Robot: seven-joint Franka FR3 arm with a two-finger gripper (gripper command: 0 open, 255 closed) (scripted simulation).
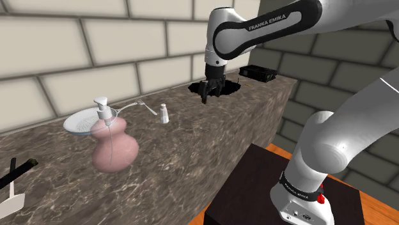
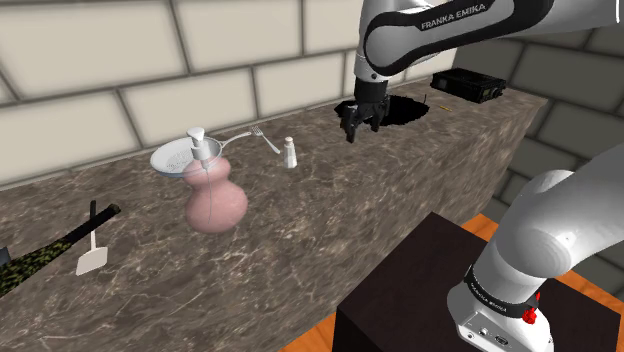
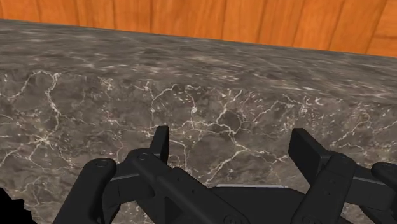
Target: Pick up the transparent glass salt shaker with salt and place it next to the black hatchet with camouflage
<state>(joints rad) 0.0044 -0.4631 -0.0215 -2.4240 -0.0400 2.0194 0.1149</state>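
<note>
Fingers [image 3: 160,145]: spread apart, empty, only bare counter [image 3: 191,76] under them
Gripper [image 1: 210,93]: points down, hangs above the counter beside a black area by the wall
Salt shaker [image 1: 164,114]: upright on the counter, long axis vertical, apart from the gripper toward the shoulder view's left, a little nearer the front edge; fork [image 1: 148,106] just beside it
Key relation: shaker lies sideways from the fingers, not below — judged: shift over first, then drop to straddle it
Hatchet [image 2: 25,262]: far end of the counter at the second exterior view's lower left, past the pink bottle [image 2: 213,205] — well apart from the shaker
</note>
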